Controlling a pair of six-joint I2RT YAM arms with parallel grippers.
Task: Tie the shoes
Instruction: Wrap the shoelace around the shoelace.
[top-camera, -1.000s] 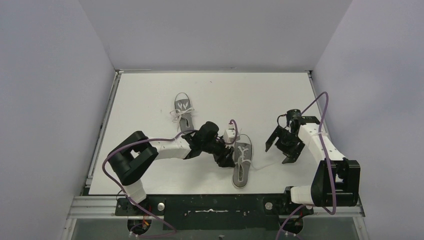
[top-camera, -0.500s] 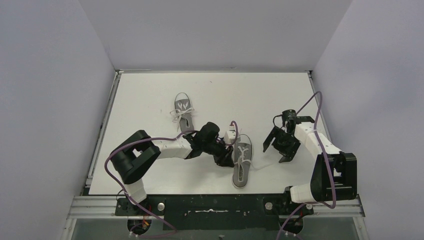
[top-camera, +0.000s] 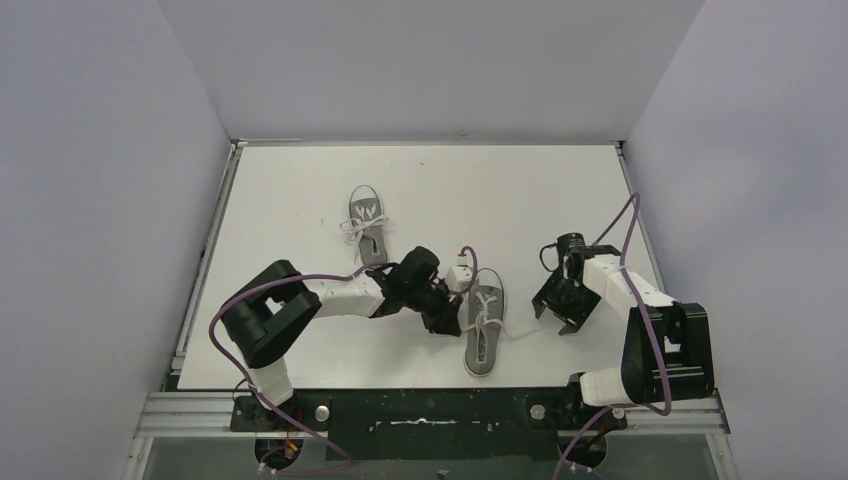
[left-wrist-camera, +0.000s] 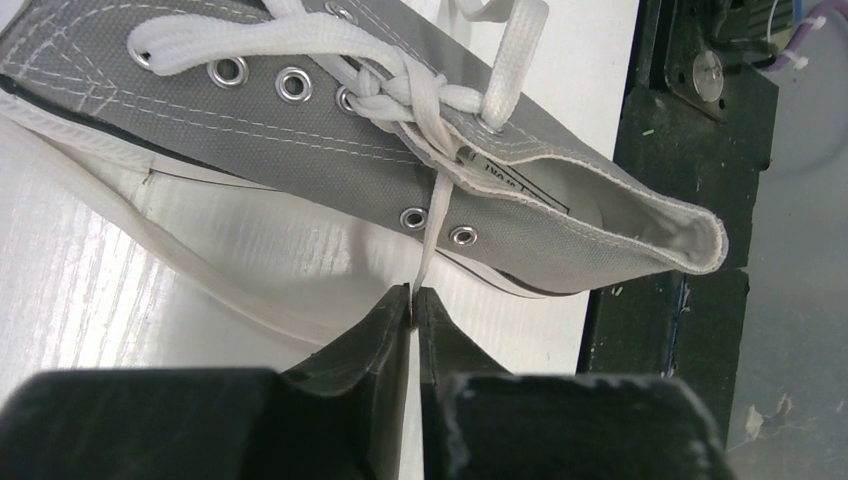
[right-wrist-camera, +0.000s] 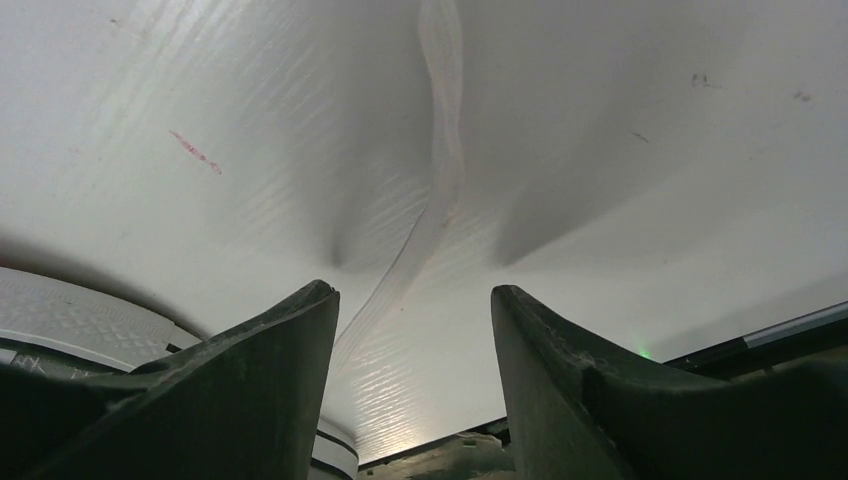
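Seemingly one pinched lace (left-wrist-camera: 430, 235), two shoes (top-camera: 367, 222) (top-camera: 484, 325), two grippers (top-camera: 453, 320) (top-camera: 553, 316)

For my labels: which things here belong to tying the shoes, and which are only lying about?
Job: near grey canvas sneaker, its long white laces, far grey canvas sneaker, left gripper, right gripper.
Only around: white table, black base rail.
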